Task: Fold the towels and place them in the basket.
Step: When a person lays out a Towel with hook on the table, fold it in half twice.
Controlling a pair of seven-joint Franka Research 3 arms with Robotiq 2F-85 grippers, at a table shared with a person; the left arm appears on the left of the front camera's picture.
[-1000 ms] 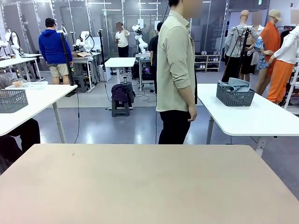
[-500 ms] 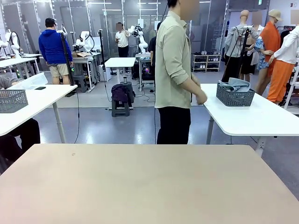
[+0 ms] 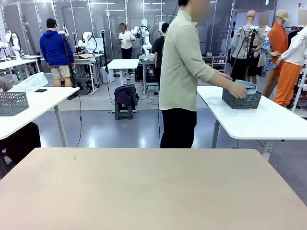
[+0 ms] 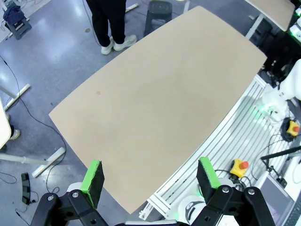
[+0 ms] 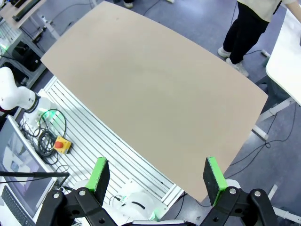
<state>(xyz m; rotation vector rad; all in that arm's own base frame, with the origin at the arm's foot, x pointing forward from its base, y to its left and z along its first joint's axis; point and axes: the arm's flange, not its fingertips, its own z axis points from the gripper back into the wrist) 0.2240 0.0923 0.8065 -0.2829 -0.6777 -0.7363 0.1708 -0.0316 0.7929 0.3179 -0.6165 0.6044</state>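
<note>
Towels (image 3: 245, 85) in basket (image 3: 247, 101): reached by a person's hand (image 3: 237, 90) at the white table's (image 3: 268, 120) far edge.
Left gripper (image 4: 149, 163), right gripper (image 5: 156, 162) held open; delivery awaited before folding.

table (image 3: 144, 191): matt, smooth beige top | basket (image 3: 247, 101): dark plastic lattice | floor (image 3: 120, 134): glossy, reflective grey

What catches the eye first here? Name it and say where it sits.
The person stands beyond the beige table, turned aside with a hand on a dark mesh basket of cloth on the white table at right. Nearer, the left gripper and right gripper hang open, high over the beige table.
</note>
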